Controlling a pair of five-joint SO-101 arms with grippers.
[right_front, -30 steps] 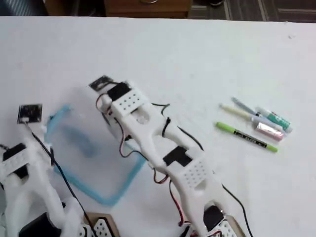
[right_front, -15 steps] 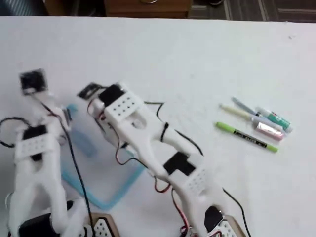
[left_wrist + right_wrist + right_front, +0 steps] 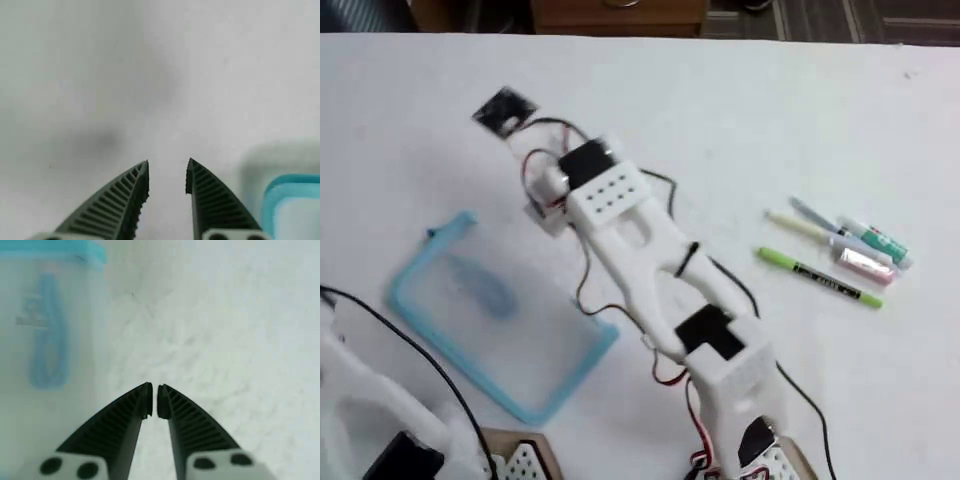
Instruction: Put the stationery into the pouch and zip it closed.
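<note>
The clear pouch (image 3: pixel 500 318) with a blue rim lies flat at the near left of the table, and a blue shape shows through it. The stationery (image 3: pixel 840 252) lies in a loose group at the right: a green marker (image 3: pixel 818 275), a pink piece (image 3: pixel 865 263) and a few pens. My right arm (image 3: pixel 620 215) stretches over the table just behind the pouch. Its gripper (image 3: pixel 154 390) is shut on nothing above bare table, with the pouch (image 3: pixel 47 335) beside it. My left gripper (image 3: pixel 168 162) is open over bare table, near a pouch corner (image 3: pixel 292 200).
The left arm (image 3: pixel 365 400) sits at the near left corner by the pouch. Cables trail from both arms. Open white table lies between the right arm and the stationery. The far table edge (image 3: pixel 640 38) meets wooden furniture.
The left arm swung out past the pouch, then drew back to the near left corner. The right arm moved off the pouch toward the back. The pouch now lies uncovered.
</note>
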